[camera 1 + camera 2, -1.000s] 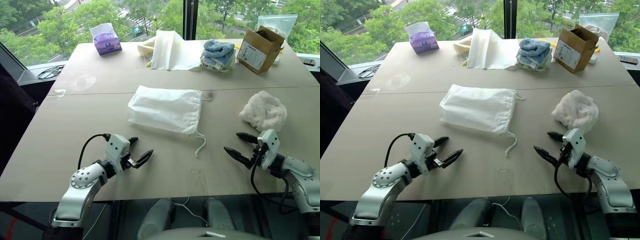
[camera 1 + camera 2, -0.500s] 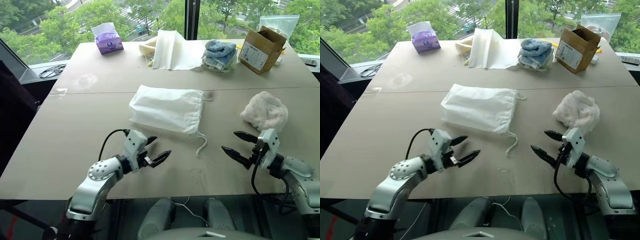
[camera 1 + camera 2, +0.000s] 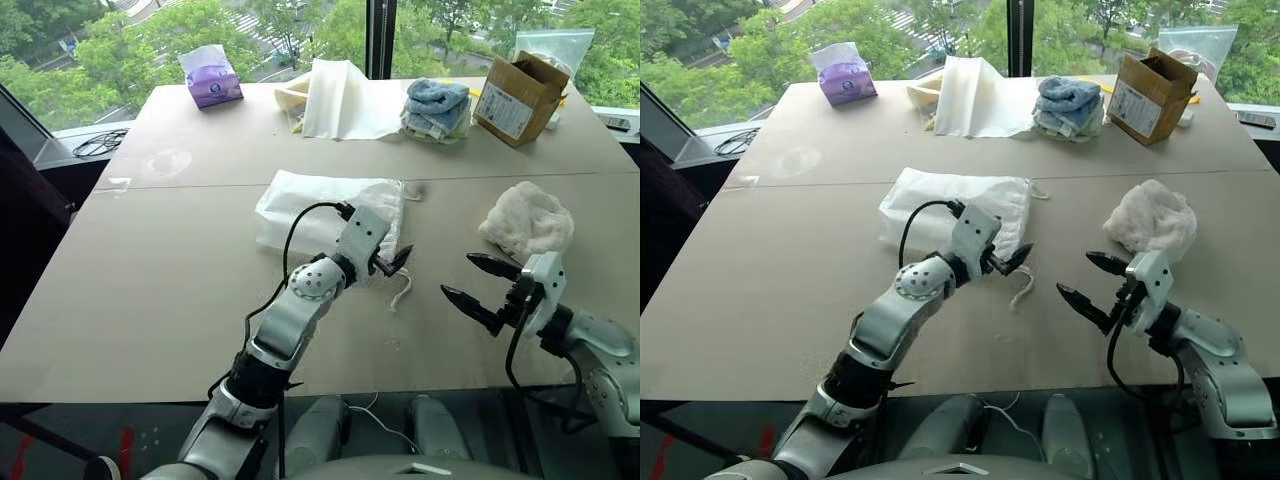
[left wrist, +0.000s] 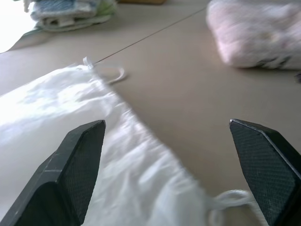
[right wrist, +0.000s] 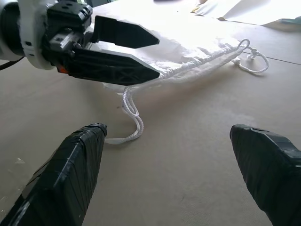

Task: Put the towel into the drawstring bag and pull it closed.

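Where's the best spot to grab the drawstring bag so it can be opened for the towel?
Probably the gathered mouth edge of the drawstring bag, the short side where the cords trail out. It lies flat with that edge facing the towel, so come in low from there and pinch the top layer only.

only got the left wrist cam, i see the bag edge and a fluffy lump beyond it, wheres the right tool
Observer: The right tool hovers open above the table, just on the near side of the towel, not touching it.
Operator: and my left tool, seen from above
Observer: The left tool is open over the near corner of the bag, at its drawstring end; the cord trails toward the table's near edge.
Operator: whats at the far edge i cant see
Observer: A purple tissue pack at the far left and a cardboard box at the far right.
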